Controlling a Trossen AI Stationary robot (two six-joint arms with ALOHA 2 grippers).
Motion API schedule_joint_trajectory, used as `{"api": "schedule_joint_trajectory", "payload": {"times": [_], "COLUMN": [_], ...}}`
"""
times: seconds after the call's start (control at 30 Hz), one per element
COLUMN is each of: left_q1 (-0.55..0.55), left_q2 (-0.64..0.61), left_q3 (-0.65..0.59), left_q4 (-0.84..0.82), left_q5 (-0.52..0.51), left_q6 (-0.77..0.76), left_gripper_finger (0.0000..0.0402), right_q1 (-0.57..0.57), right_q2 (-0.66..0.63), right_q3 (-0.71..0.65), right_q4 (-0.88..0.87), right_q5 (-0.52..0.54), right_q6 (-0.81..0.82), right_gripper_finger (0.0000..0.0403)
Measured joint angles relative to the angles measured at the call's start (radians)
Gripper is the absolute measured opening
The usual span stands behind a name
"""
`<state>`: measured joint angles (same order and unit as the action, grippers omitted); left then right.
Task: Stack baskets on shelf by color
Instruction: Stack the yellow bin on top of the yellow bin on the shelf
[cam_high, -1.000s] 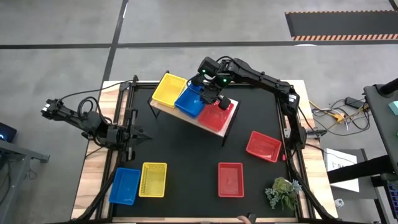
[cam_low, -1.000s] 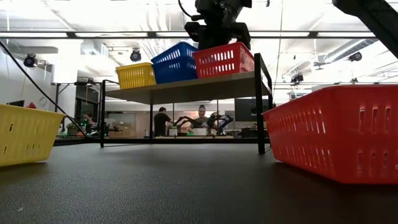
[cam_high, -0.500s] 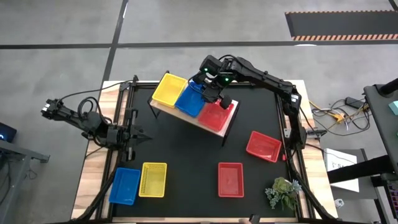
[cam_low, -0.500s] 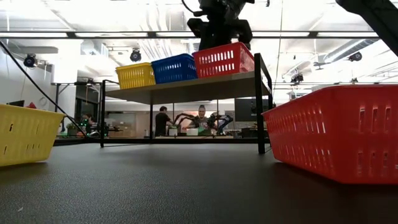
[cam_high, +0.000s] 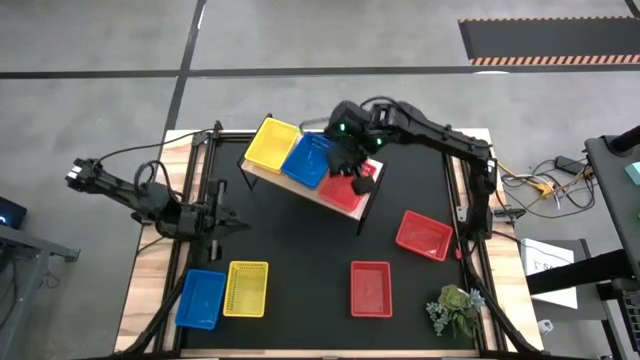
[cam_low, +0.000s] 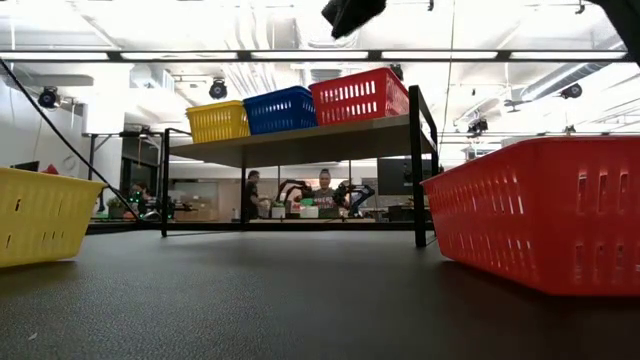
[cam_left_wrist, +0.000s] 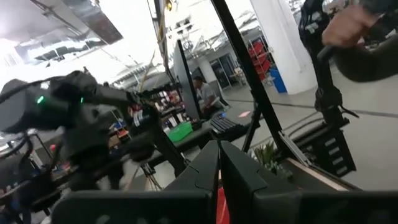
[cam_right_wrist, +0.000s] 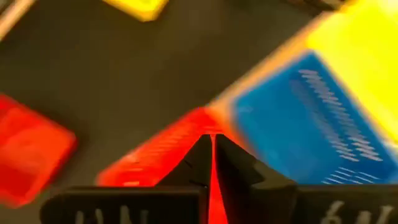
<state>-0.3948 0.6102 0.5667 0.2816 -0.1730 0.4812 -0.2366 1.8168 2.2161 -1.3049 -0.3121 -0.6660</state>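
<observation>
Black table (cam_high: 300, 250) in a bright workshop, shelf (cam_high: 360, 208) bearing three baskets, right end effector (cam_high: 362, 184) closed empty above it, left end effector (cam_high: 237, 224) closed

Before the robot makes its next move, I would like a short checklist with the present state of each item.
1. Right end effector empty and shut above the shelf: ok.
2. Yellow basket, blue basket and red basket side by side on the shelf: ok.
3. Shelf baskets sitting level in the low view: ok.
4. Left end effector shut, waiting at the table's left side: ok.
5. All baskets stacked on the shelf: not ok; several are on the table, such as one red basket.
</observation>
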Motion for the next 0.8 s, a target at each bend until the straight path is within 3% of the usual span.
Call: {"api": "schedule_joint_trajectory", "payload": {"times": [0.4,0.57,0.8], "left_q1": [0.000,0.000,-0.001], "left_q2": [0.135,0.180,0.210], "left_q3": [0.001,0.010,0.011], "left_q4": [0.026,0.043,0.051], "left_q5": [0.000,0.001,0.005], "left_q6": [-0.040,-0.111,-0.228], "left_gripper_finger": [0.0000,0.0000,0.0000], "right_q1": [0.330,0.447,0.553], "right_q2": [-0.010,-0.031,-0.133], "right_q3": [-0.069,-0.215,-0.470], "right_q4": [-0.030,0.093,0.306], "right_q5": [0.017,0.202,0.333], "right_q6": [0.232,0.369,0.558], "right_gripper_finger": [0.0008,0.0008,0.0008]}}
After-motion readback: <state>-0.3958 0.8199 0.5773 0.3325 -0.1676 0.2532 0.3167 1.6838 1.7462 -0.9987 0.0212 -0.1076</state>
